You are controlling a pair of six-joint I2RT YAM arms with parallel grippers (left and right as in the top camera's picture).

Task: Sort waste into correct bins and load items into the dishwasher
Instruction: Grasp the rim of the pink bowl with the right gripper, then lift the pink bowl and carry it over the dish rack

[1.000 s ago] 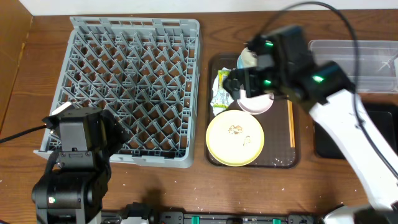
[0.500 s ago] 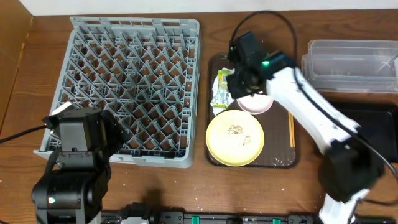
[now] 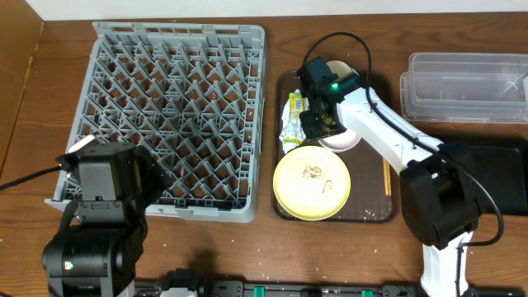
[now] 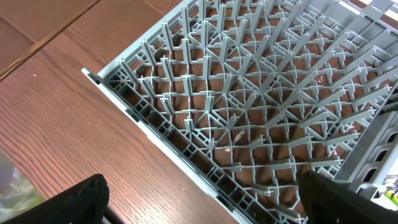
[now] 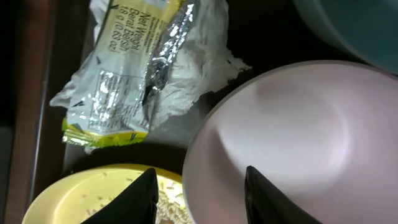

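On the dark tray (image 3: pixel 363 216) lie a pink bowl (image 3: pixel 345 140) (image 5: pixel 292 137), a yellow plate (image 3: pixel 312 183) (image 5: pixel 74 199) with rice grains, and a crumpled food wrapper (image 3: pixel 292 124) (image 5: pixel 137 74). My right gripper (image 3: pixel 317 124) (image 5: pixel 200 171) is down on the bowl's left rim. One finger (image 5: pixel 146 193) is outside over the plate and the other finger (image 5: pixel 267 199) is inside the bowl, not yet closed on the wall. The grey dishwasher rack (image 3: pixel 177 115) (image 4: pixel 249 93) is empty. My left gripper (image 4: pixel 202 186) hangs open over the rack's near corner.
A teal bowl (image 5: pixel 354 25) sits behind the pink one. Chopsticks (image 3: pixel 386 173) lie along the tray's right side. A clear plastic container (image 3: pixel 466 87) and a black bin (image 3: pixel 495 165) stand at the right. The left arm (image 3: pixel 99 198) covers the rack's front left corner.
My right arm came down from above the tray at the pink bowl's left rim. Its jaws are still open around the rim. The left arm has not moved.
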